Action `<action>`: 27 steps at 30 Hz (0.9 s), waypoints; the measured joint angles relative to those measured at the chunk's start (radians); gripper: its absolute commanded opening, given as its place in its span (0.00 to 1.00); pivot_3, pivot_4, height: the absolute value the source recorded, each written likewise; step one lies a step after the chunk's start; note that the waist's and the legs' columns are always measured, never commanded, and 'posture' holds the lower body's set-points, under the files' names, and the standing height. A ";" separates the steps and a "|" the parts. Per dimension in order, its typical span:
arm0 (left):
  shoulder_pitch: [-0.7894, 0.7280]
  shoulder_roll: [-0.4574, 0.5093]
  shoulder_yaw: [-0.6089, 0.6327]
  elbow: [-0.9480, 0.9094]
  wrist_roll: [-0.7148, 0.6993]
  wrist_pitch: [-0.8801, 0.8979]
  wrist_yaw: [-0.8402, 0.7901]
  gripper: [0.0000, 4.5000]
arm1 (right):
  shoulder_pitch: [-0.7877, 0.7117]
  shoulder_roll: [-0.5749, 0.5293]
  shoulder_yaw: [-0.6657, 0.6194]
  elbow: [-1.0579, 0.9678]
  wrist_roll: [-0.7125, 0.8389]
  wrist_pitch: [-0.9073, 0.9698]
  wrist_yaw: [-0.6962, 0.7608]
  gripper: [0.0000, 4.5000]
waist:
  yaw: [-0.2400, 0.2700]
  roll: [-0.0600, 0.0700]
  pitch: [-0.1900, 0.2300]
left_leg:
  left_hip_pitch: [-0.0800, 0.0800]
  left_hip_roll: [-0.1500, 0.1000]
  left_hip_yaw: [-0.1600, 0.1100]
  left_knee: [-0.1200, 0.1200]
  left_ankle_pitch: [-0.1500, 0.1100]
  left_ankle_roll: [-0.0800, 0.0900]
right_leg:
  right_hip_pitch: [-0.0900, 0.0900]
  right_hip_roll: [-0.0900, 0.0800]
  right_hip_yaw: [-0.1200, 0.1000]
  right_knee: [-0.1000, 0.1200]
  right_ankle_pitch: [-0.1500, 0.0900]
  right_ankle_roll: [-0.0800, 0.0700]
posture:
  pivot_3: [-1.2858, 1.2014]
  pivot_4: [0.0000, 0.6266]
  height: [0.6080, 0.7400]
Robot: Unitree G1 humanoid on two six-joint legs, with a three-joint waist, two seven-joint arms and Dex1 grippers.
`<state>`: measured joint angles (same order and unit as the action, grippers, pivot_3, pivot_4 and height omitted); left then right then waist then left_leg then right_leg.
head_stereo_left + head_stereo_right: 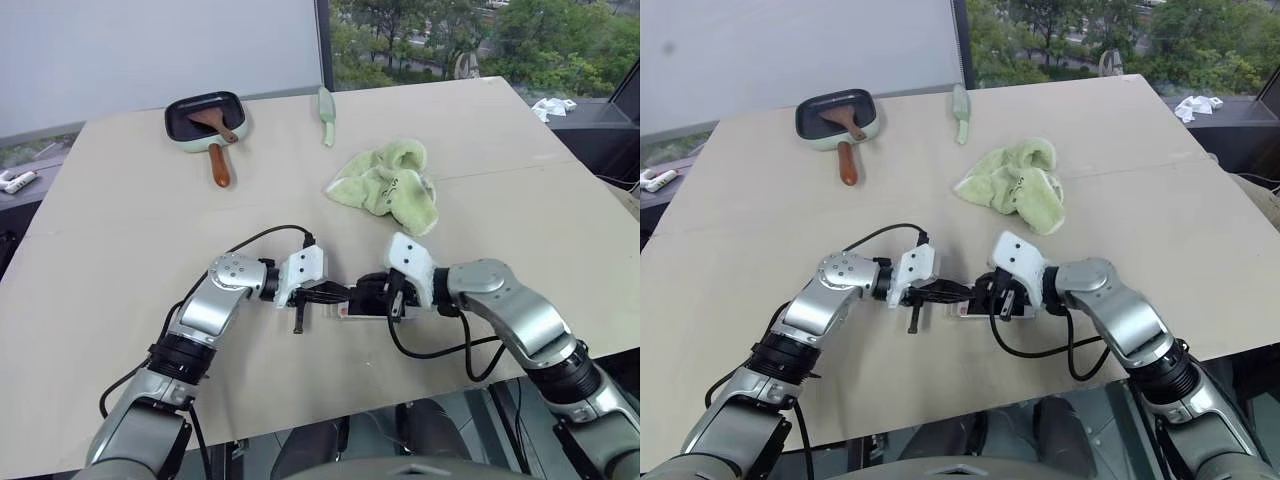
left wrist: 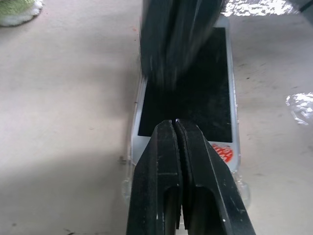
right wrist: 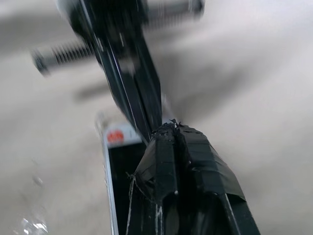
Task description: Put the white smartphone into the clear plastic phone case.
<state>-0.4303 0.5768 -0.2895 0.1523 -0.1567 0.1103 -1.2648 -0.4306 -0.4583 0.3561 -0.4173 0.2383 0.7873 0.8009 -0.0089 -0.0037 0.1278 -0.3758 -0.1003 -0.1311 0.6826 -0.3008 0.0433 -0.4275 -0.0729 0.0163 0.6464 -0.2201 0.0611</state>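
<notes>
White smartphone (image 2: 215,98) lies flat in the clear plastic phone case (image 2: 234,169) near the counter's (image 1: 120,200) front edge, long axis running side to side. Left tool (image 2: 176,128) and right tool (image 3: 168,128), both pressed together, meet over it.

Phone (image 2: 215,98) in case (image 2: 238,182), betw. both grippers

Head stereo pair looks forward and down over my arms at counter (image 1: 120,200), wide view. Each wrist camera looks along own end effector, close over white smartphone (image 2: 222,88). All four share phone spot at counter's near middle.
</notes>
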 measured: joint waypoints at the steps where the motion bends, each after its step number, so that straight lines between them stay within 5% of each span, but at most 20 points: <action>1: -0.002 0.000 -0.003 0.001 0.006 -0.010 0.003 0.01 | 0.015 -0.006 -0.024 -0.021 0.021 0.004 0.002 0.00 | 0.002 0.000 0.000 | 0.000 0.000 0.000 0.000 0.000 0.000 | 0.000 0.000 0.000 0.000 0.000 0.000 | 0.52 0.24 1.00; 7: -0.020 0.006 -0.018 0.017 0.020 -0.030 0.021 0.01 | 0.213 -0.185 -0.223 -0.136 0.144 0.067 0.041 0.00 | 0.021 0.000 0.000 | 0.000 0.000 -0.001 0.000 0.000 0.000 | 0.001 0.000 0.000 -0.002 0.000 0.000 | 0.52 0.24 1.00; 12: -0.019 0.007 -0.018 0.017 0.026 -0.028 0.024 0.01 | 0.288 -0.340 -0.237 -0.153 0.138 0.074 0.065 0.00 | 0.020 0.001 0.000 | 0.005 0.000 0.000 -0.003 0.000 0.000 | 0.007 0.000 0.000 -0.003 0.000 0.000 | 0.52 0.24 1.00; 27: -0.013 0.005 -0.025 -0.016 0.029 0.000 0.030 0.01 | 0.167 -0.336 -0.090 -0.098 0.055 0.055 0.043 0.00 | 0.023 0.000 0.000 | 0.014 0.001 -0.001 -0.010 0.000 0.000 | 0.014 -0.001 0.000 -0.008 -0.001 0.001 | 0.52 0.24 1.00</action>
<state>-0.4433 0.5821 -0.3148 0.1363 -0.1276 0.1105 -1.2349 -0.2641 -0.7947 0.2657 -0.5154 0.2935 0.8420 0.8442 0.0139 -0.0034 0.1282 -0.3622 -0.0998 -0.1318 0.6723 -0.3010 0.0438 -0.4137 -0.0738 0.0161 0.6385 -0.2208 0.0617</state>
